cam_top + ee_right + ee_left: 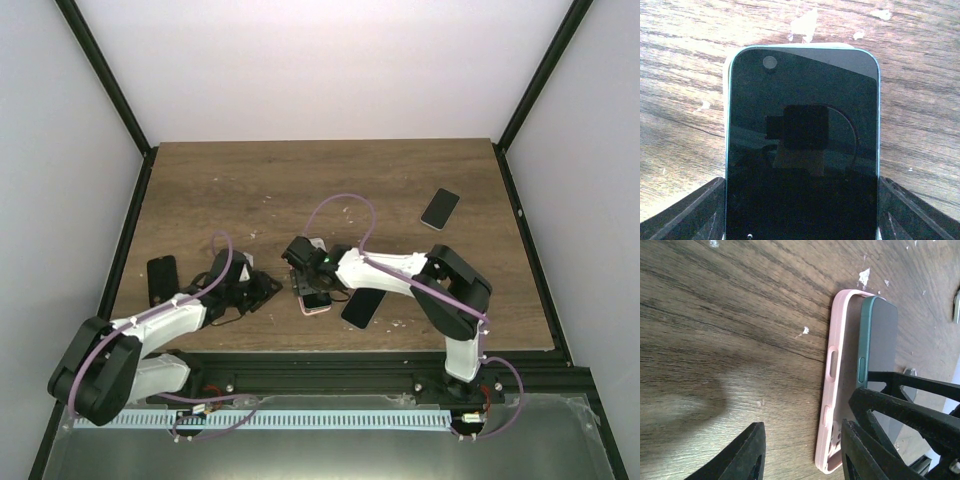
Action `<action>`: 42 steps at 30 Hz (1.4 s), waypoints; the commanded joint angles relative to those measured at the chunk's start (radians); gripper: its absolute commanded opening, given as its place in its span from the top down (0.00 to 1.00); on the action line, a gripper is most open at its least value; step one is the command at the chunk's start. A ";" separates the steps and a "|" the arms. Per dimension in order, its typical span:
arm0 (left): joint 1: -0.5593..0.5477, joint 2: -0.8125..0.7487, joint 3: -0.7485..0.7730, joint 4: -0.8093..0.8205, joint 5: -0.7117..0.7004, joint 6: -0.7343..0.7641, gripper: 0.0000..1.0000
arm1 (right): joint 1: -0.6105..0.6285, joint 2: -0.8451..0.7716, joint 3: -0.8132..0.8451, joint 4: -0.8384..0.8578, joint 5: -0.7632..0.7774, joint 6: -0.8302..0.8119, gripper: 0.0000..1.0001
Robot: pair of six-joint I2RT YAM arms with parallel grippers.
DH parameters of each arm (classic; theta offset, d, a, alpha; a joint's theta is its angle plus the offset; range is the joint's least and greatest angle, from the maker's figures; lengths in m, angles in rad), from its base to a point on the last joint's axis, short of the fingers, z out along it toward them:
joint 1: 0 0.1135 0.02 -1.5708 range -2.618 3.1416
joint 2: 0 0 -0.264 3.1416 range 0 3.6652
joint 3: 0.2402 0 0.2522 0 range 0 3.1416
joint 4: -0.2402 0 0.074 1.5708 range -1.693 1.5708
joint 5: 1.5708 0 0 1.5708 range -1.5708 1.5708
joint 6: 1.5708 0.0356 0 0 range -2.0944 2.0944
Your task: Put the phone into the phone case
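Starting at your left: what is your left tool (pixel 805 440) doing?

It is sitting low over the surface (pixel 715 315) with its fingers apart. The near side wall of the pink phone case (pixel 831 365) is lying just beyond them, and they are not gripping anything.

And where is the phone (pixel 802 140) sitting?

Your right tool (pixel 800 200) is clamping it by its long edges and holding it over the case. From the left wrist, the phone appears to be riding high, with its green edge showing above the pink wall rather than seated inside it.

What is threatening the insertion?

I am judging three risks. The case is lying free, so pressing on a raised phone is likely to shove it sideways instead of snapping it in. Your right fingers are occupying the edges where the walls need to close. Letting go now is risking the phone sliding off the rim.

Is anything lying further right?

A spare dark phone (pixel 362 307) is lying just beside the case, so a skidding case is liable to hit it.
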 commanded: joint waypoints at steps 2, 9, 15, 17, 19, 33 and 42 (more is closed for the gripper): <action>0.004 0.020 -0.003 0.034 0.017 0.012 0.57 | 0.018 0.011 0.034 -0.016 0.025 0.005 0.28; 0.004 0.033 -0.002 0.047 0.026 0.016 0.57 | 0.019 -0.009 0.026 -0.020 0.011 0.013 0.17; 0.004 0.074 0.017 0.078 0.059 0.032 0.57 | 0.018 -0.048 0.008 -0.006 0.009 -0.007 0.12; 0.003 0.084 0.025 0.088 0.067 0.035 0.57 | 0.015 -0.058 -0.002 -0.004 0.015 -0.009 0.13; 0.003 0.098 0.030 0.102 0.076 0.045 0.57 | 0.006 -0.079 -0.023 0.011 0.020 -0.011 0.18; 0.002 0.275 0.093 0.222 0.175 0.111 0.63 | -0.123 -0.225 -0.268 0.233 -0.179 -0.056 0.62; 0.001 0.324 0.095 0.260 0.204 0.110 0.65 | -0.143 -0.222 -0.317 0.317 -0.250 -0.070 0.68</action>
